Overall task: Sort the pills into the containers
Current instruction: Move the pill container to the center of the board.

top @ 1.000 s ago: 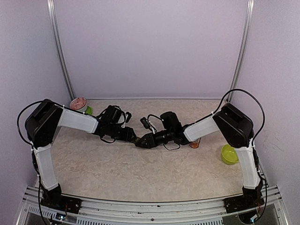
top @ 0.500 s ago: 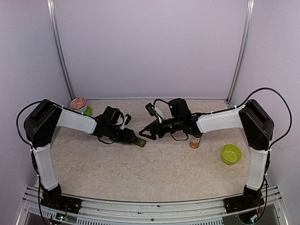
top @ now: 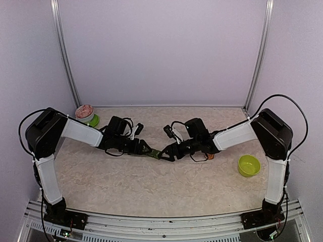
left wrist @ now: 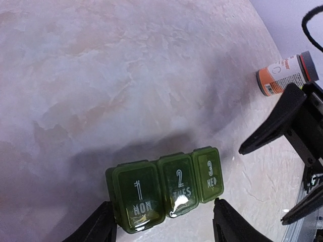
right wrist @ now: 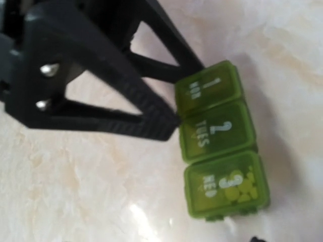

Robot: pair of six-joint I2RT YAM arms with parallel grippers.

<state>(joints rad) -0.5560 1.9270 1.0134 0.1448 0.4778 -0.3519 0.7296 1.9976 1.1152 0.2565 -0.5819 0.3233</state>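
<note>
In the containers (right wrist: 218, 143), third compartment: yellowish pills (right wrist: 246, 187).

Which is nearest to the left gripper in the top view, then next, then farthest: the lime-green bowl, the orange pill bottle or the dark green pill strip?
1. The dark green pill strip: between the fingers of the left gripper, mid-table.
2. The orange pill bottle: off to the right, only partly visible.
3. The lime-green bowl: far right, beyond the bottle.

Ribbed black left tool (right wrist: 189, 93), white arm shells (top: 83, 132)
</note>
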